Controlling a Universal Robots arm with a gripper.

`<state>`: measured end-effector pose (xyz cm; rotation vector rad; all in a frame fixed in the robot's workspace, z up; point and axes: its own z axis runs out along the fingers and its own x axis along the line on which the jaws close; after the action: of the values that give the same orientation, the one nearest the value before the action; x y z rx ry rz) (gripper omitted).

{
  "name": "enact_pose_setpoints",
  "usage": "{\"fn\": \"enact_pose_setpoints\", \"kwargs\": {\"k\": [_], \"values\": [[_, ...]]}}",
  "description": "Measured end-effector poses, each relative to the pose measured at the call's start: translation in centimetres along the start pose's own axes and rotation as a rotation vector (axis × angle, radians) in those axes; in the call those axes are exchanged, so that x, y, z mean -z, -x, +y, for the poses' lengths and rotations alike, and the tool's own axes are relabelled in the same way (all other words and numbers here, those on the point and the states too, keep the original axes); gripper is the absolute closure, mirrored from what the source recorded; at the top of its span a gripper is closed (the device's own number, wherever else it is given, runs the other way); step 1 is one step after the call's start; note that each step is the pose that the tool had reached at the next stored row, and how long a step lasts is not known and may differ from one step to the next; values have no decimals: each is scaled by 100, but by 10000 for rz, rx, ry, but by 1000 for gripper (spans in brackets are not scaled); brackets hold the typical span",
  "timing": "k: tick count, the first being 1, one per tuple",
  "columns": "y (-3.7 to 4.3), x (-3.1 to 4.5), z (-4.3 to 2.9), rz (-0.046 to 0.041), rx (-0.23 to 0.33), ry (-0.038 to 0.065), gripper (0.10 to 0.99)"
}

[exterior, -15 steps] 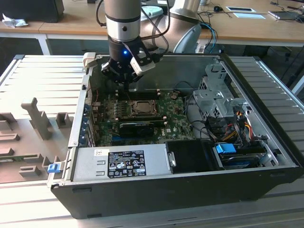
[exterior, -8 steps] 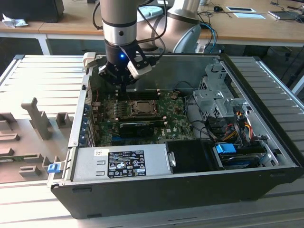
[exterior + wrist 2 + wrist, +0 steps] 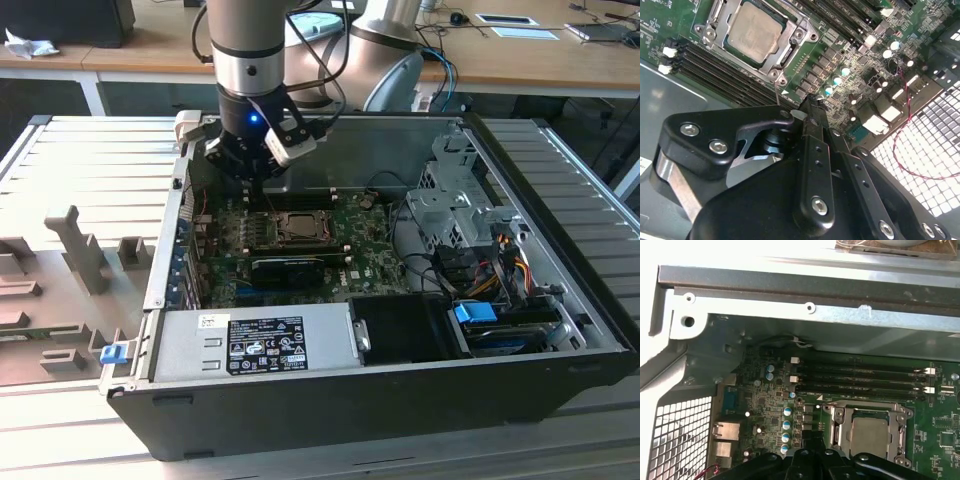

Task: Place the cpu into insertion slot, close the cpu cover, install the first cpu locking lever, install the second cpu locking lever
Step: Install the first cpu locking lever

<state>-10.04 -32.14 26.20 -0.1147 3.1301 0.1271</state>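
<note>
Your gripper hangs inside the open computer case, down low over the green board. In the exterior view it is near the back wall of the case, toward the exterior view's left. It is just past the far corner of the socket.

In the second wrist view its black fingers come together at the tip, and you can see no gap between them. The gripper is closed up tight and has nothing in its grip.

The cpu is in its slot. It lies flat in the middle of the socket, with its dull grey top facing up. The cpu cover is down over it. The shiny frame lies flat all around the chip, and the chip shows through the square hole in the middle. You can see this in both wrist views.

A thin metal lever sticks out at one corner of the socket. The gripper's tip is just beside it. You cannot tell if the two touch, because a black part of the gripper hides the end of the lever.

Long dark memory slots run along one side of the socket, close to it. In the exterior view a grey box with a label sits at the front of the case, well apart from the gripper. The case stands on a table of grey metal slats.
</note>
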Motion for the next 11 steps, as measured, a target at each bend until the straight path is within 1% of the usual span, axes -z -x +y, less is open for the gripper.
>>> {"fn": "enact_pose_setpoints", "kwargs": {"k": [8, 11], "values": [[-20, 0, 1, 0, 0, 3, 984], [-72, -1, 5, -1, 6, 14, 984]]}}
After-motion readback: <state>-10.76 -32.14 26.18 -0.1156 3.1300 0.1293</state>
